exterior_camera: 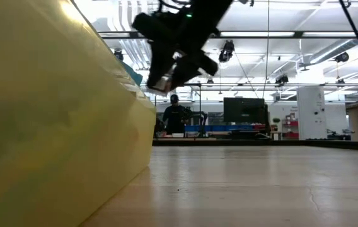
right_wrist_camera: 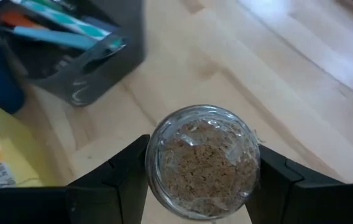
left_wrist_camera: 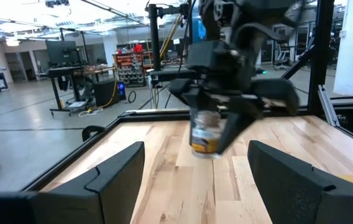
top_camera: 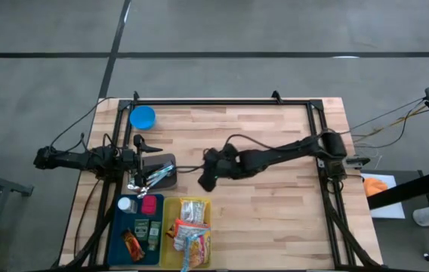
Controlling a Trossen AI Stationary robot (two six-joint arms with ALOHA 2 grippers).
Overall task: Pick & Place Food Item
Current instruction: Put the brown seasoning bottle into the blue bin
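Note:
A small clear jar (right_wrist_camera: 202,160) filled with brown granules is between the fingers of my right gripper (top_camera: 207,178), which is shut on it above the middle of the table. The left wrist view shows the same jar (left_wrist_camera: 205,134) with a pale label, hanging under the dark gripper. In the low view the jar (exterior_camera: 161,81) is high above the tabletop. My left gripper (left_wrist_camera: 195,180) waits at the table's left edge, pointing level across the table. It is open, with nothing between its fingers. My right gripper pinches the jar's round side wall (right_wrist_camera: 154,157) between its two fingers, one finger (right_wrist_camera: 111,177) on each side. The fingers slant down toward the table's left. The jar is lifted clear of the table, and one round clear end faces the wrist camera.
A grey holder (top_camera: 160,171) with pens stands just left of the jar. Near the front left lie a blue tray (top_camera: 118,230) and a yellow tray (top_camera: 169,240) with packets. A blue bowl (top_camera: 142,117) sits at the far left. Bare wood stretches to the right.

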